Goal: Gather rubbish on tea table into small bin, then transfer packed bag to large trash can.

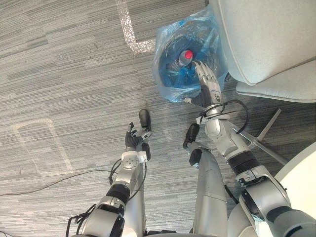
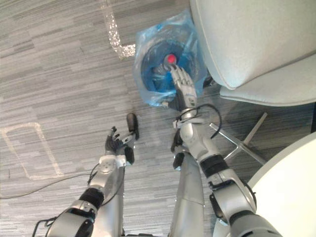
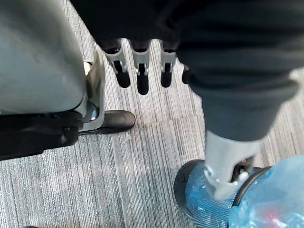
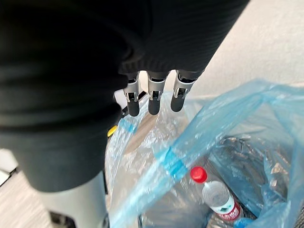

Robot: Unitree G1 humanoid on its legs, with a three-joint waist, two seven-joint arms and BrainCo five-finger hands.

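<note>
The left hand hangs low over the carpet, its fingers loose, slightly spread and holding nothing. It is well short of the bin.

Ahead and to its right stands the small bin, lined with a blue bag whose film spills over the rim. The right hand reaches over the bag's mouth. Its fingers are straight, side by side and empty, with the tips well past the near edge of the film. Below them, inside the bag, a bottle with a red cap leans among dark crumpled pieces, which may be wrappers; I cannot tell.

The bag looks thin, soft and slick. It should crumple readily and could tear if pulled by a single layer. The load seems light, with one plastic bottle and scraps. The best hold is likely the loose rim film nearest the right fingertips, bunched into a thick fold before lifting. The bin may rise with it unless steadied.

Right of the hand is a pale chair, and nearer the robot a white tabletop.
</note>
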